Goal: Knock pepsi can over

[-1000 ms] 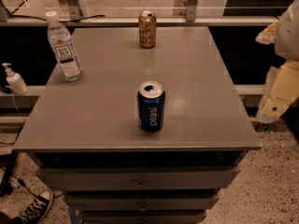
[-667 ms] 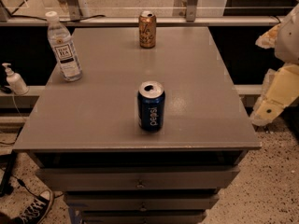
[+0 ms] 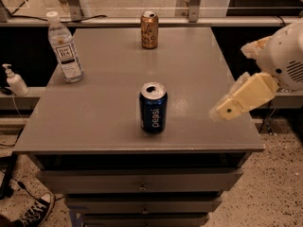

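Observation:
The pepsi can stands upright on the grey table, near the middle of its front half. It is dark blue with white lettering and an opened silver top. My gripper comes in from the right, above the table's right edge and well to the right of the can, not touching it. Its two cream fingers stand apart and hold nothing, so it is open.
A gold-brown can stands at the back middle of the table. A clear plastic bottle with a white label stands at the back left. A soap dispenser sits on a ledge to the left. Drawers are below the tabletop, and a shoe is on the floor at lower left.
My gripper has moved left, from beside the table to above its right edge, closer to the pepsi can. The can and the other objects have not moved.

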